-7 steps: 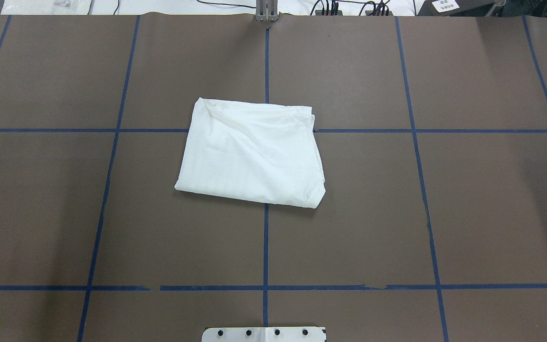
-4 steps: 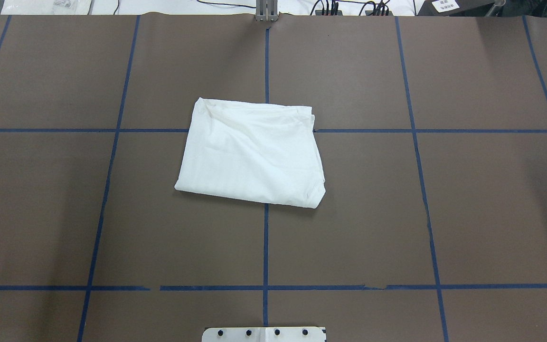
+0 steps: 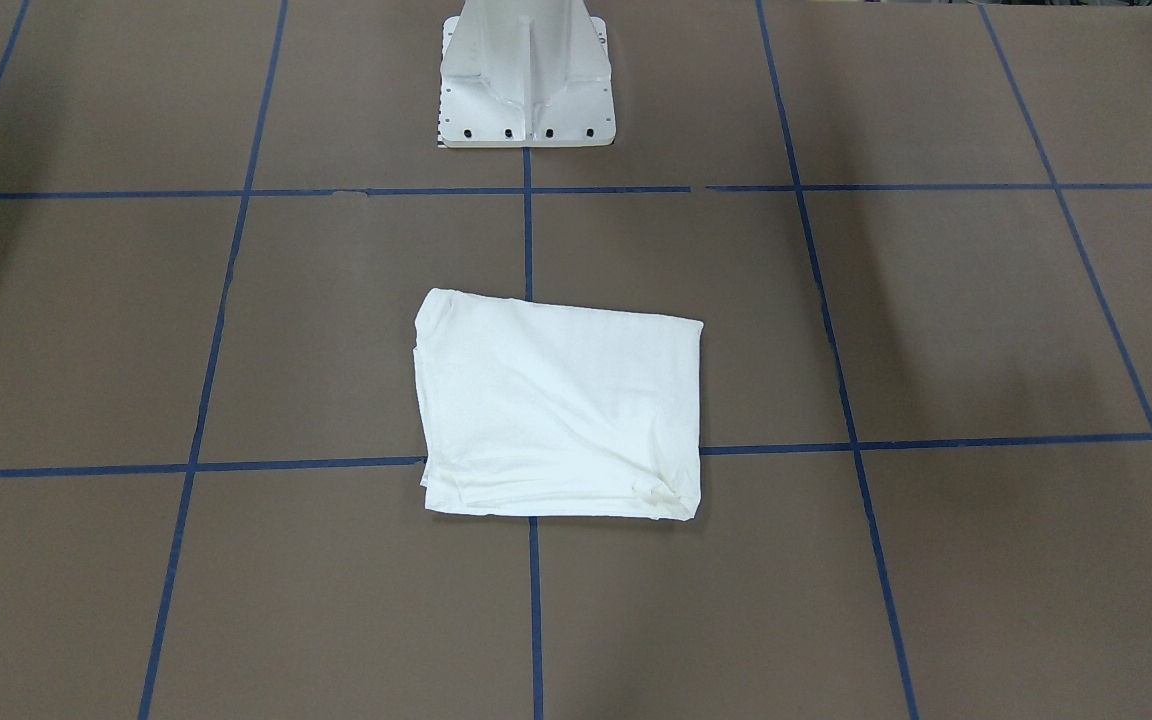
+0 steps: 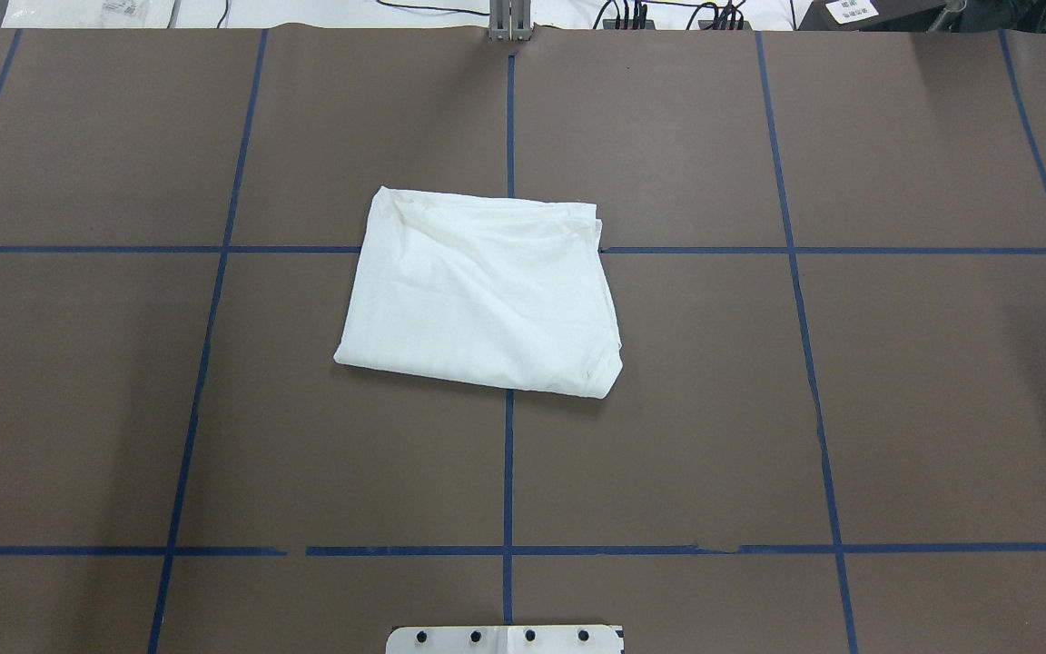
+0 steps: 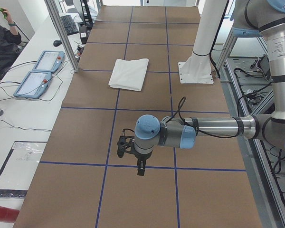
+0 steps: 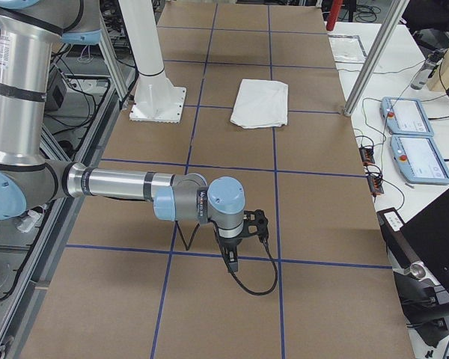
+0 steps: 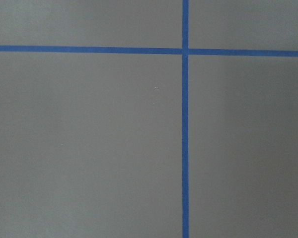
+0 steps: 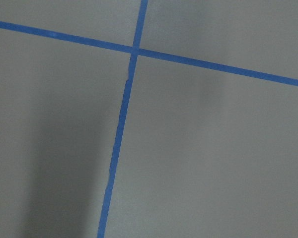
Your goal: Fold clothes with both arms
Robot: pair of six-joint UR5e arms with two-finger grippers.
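Observation:
The clothes (image 4: pixel 485 291) are one white shirt, folded into a rough rectangle and lying flat at the table's centre over a blue tape crossing. It also shows in the front view (image 3: pixel 561 405) and small in both side views (image 5: pixel 129 72) (image 6: pixel 261 103). Neither arm touches it. My left gripper (image 5: pixel 133 157) hangs well above bare table far off to the robot's left. My right gripper (image 6: pixel 238 238) hangs likewise far to the right. Only the side views show them, so I cannot tell whether they are open or shut. Both wrist views hold only table and tape.
The brown table cover (image 4: pixel 759 409) carries a grid of blue tape lines. The white pedestal base (image 3: pixel 526 75) stands at the robot's side of the table. Teach pendants (image 5: pixel 38 76) (image 6: pixel 411 134) and cables lie beyond the far edge, where a person (image 5: pixel 2 38) sits.

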